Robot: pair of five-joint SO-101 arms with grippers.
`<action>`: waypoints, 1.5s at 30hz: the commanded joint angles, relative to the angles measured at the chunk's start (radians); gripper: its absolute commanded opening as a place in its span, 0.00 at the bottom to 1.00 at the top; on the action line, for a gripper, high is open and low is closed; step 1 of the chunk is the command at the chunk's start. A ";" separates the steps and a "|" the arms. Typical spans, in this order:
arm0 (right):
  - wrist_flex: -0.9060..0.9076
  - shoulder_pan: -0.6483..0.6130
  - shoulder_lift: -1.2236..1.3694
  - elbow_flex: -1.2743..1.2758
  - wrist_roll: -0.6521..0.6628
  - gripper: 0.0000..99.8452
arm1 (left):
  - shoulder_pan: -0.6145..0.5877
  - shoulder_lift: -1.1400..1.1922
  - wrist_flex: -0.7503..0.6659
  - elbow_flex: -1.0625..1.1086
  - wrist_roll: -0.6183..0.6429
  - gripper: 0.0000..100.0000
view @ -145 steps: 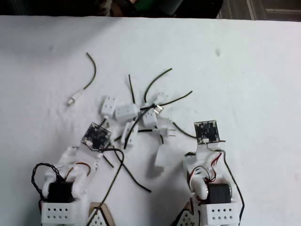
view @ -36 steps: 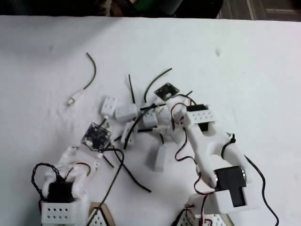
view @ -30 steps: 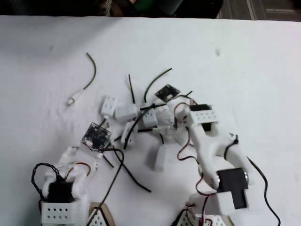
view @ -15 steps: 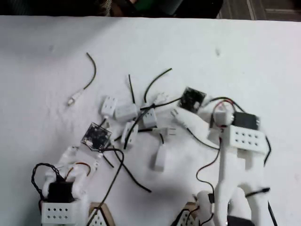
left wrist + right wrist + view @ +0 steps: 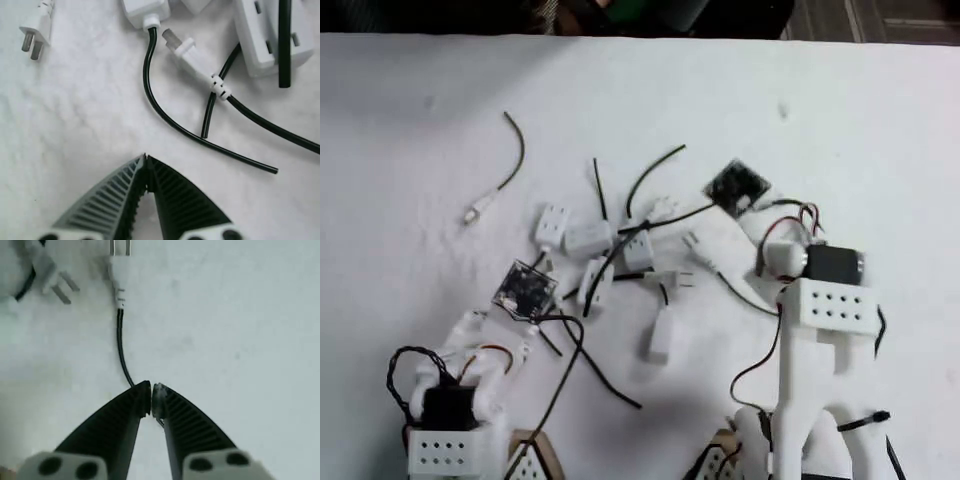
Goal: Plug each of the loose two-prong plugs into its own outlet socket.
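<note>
As far as we can see, the job is barely begun: no plug sits in an outlet. Nearest, at the lower left of the high view, the left arm (image 5: pixel 445 405) lies folded by its base, and the left gripper (image 5: pixel 146 160) has its jaws closed tip to tip on nothing. Just beyond its tips lie a short plug (image 5: pixel 192 47) and an outlet (image 5: pixel 270 35) whose slots stand empty. At the lower right, the right arm (image 5: pixel 820 330) stretches forward. The right gripper (image 5: pixel 151 390) has its jaws closed, and they appear to pinch a black cord (image 5: pixel 120 345) that runs ahead to a white plug (image 5: pixel 119 267), prongs pointing away. Farther out, around the middle of the high view, the other outlets and plugs lie tangled in a cluster (image 5: pixel 590 238). Farthest, at the upper left, a lone plug (image 5: pixel 475 213) lies well apart from them on the table (image 5: pixel 880 120). We judge that every plug has yet to be matched to an outlet and pushed home.
</note>
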 commanded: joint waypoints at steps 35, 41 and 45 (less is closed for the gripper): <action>0.012 -0.446 0.401 -0.232 -0.080 0.17 | 0.004 0.007 0.009 -0.003 -0.011 0.02; 0.090 -0.435 0.633 -0.431 -0.080 0.18 | 0.004 0.007 0.009 -0.003 -0.011 0.02; 0.114 -0.429 0.734 -0.517 -0.080 0.25 | 0.004 0.007 0.009 -0.003 -0.011 0.02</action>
